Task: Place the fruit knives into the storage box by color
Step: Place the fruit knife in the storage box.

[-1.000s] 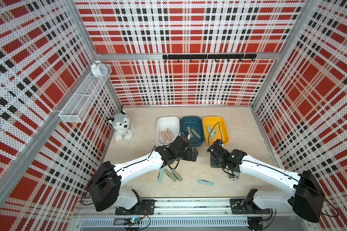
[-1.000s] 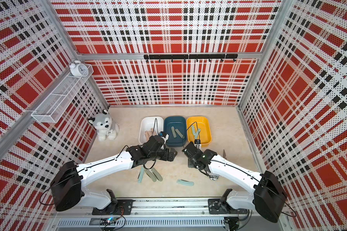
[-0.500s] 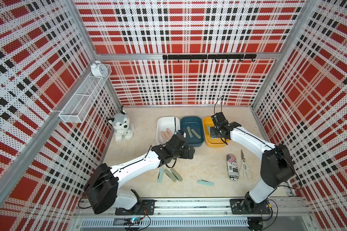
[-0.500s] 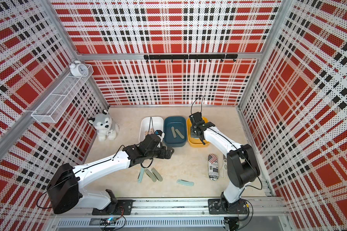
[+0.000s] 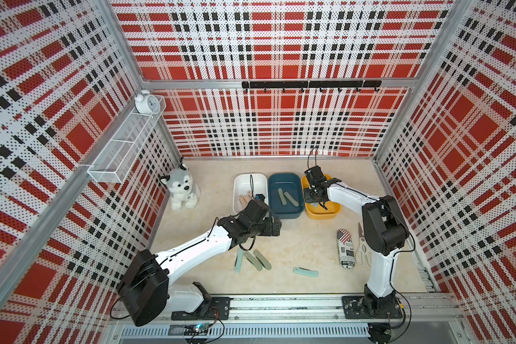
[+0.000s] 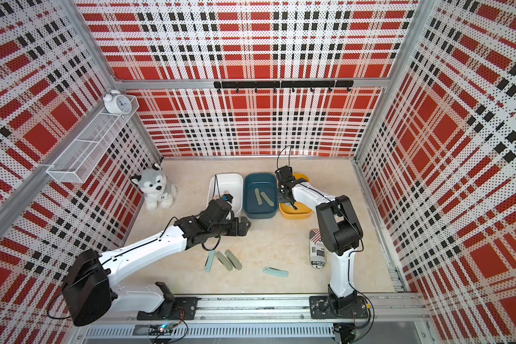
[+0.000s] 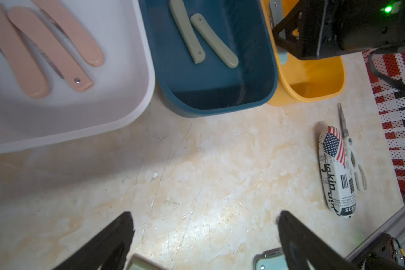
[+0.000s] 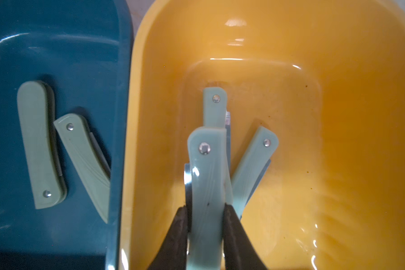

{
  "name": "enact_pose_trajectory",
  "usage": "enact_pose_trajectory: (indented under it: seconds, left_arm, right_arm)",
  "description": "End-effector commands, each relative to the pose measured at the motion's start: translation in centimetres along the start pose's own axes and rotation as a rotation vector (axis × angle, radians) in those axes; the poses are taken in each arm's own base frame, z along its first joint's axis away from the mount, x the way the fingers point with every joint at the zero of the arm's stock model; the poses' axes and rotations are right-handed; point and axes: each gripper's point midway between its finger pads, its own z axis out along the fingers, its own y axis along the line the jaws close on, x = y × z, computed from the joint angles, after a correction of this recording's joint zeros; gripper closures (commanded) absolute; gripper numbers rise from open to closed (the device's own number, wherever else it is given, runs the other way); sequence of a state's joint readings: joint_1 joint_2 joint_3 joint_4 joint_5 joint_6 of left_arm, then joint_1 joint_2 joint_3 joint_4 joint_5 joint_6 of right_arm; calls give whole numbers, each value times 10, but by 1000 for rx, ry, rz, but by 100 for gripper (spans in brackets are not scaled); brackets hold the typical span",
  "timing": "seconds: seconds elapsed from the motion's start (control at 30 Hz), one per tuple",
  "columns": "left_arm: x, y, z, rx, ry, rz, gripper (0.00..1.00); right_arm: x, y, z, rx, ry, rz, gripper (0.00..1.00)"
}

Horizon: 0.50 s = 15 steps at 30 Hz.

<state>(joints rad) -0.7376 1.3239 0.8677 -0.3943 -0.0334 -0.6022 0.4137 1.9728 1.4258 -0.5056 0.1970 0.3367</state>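
Swung over the yellow plastic tub (image 8: 337, 70), our right jaws pinch a teal folded knife (image 8: 207, 187); we should lower before releasing. Left jaws gape wide.

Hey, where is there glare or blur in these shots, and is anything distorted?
Right wrist view: white glare streaks on the yellow bin sides; the held teal knife looks soft up close. Left wrist view: fingers blurred, a bright patch on the table, pink knives slightly smeared. Both top views: sharp, evenly lit, plaid walls splayed by the wide lens.
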Motion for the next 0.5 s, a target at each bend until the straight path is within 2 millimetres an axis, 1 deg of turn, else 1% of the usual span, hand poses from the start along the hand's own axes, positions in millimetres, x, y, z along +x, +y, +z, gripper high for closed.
enact_pose_trajectory:
  seconds: [0.0,0.13,0.23,0.33,0.43,0.47]
  left_arm:
    - [8,24,-2,-69,17,-34,2]
    - [24,51,-2,-173,41,-69,2]
    - [31,66,-8,-225,26,-108,2]
    - [36,78,-14,-270,5,-145,2]
    - [44,86,-16,-315,-17,-181,2]
    - [49,87,-18,-339,-19,-181,2]
  right_arm:
    - [-3,1,3,-17,-16,10,73]
    - [-5,-2,-7,-10,-37,5,64]
    - [-10,-3,-17,-12,-57,1,57]
    - [-17,-4,-31,-22,-78,-2,47]
    - [-22,-4,-49,-40,-108,-2,29]
    - [-23,-5,-55,-44,-118,-2,22]
